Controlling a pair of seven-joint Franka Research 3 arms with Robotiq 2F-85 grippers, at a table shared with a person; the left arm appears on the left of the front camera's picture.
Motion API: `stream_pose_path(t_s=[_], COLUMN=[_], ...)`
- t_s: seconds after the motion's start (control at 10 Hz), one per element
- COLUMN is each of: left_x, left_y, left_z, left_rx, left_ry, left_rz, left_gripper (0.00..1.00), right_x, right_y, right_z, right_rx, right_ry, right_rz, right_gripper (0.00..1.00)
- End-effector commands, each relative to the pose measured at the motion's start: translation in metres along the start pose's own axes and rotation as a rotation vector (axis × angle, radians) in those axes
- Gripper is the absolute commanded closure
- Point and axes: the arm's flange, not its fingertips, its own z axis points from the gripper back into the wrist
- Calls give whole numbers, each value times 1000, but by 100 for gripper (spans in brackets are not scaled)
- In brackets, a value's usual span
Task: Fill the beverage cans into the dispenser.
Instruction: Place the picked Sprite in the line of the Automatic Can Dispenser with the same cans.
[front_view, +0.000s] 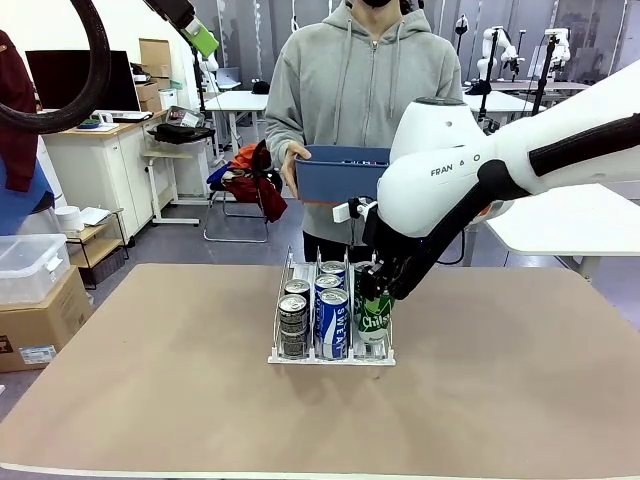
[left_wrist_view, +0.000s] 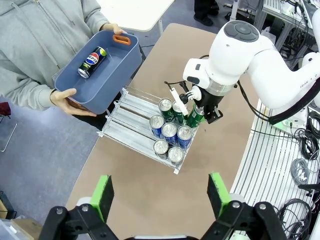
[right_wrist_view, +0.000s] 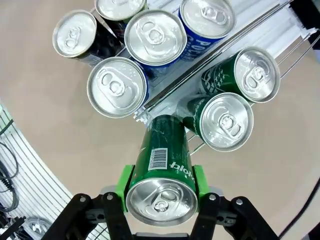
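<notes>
The right pincer (right_wrist_view: 161, 186) pinched a tilted green can (front_view: 375, 320) at the front of the dispenser's (left_wrist_view: 125, 131) right lane, seemingly touching its neighbour. The left pincer (left_wrist_view: 160, 196) hung spread wide, holding nothing. Grey, blue and green cans (left_wrist_view: 169, 131) stood in the dispenser on the worktop (front_view: 150, 400). The person's blue tub (left_wrist_view: 122, 62) held one dark can (left_wrist_view: 92, 62) lying flat.

cans (front_view: 331, 312) crowd the dispenser (left_wrist_view: 129, 121) at the near end; far lanes free.

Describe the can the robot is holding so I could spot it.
Look at the clear rack mid-table. At its right lane's front, a green can leans while the others stand straight, pinched between the right arm's green-padded fingers.
</notes>
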Motion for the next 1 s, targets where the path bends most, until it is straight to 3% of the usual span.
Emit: stream_pose_path(t_s=[0.0, 0.8, 0.9], left_x=[-3, -3, -3], left_y=[1, 1, 1], left_z=[2, 2, 2], left_rx=[-17, -17, -17], left_ry=[-7, -7, -7], left_rz=[-6, -6, -6], left_gripper=[0, 0, 0], right_x=[11, 8, 7], right_y=[-6, -5, -4], right_z=[-1, -36, -37], right_rx=[-61, 6, 22], right_ry=[13, 80, 88], right_rz=[-21, -21, -18], right_gripper=[42, 42, 34])
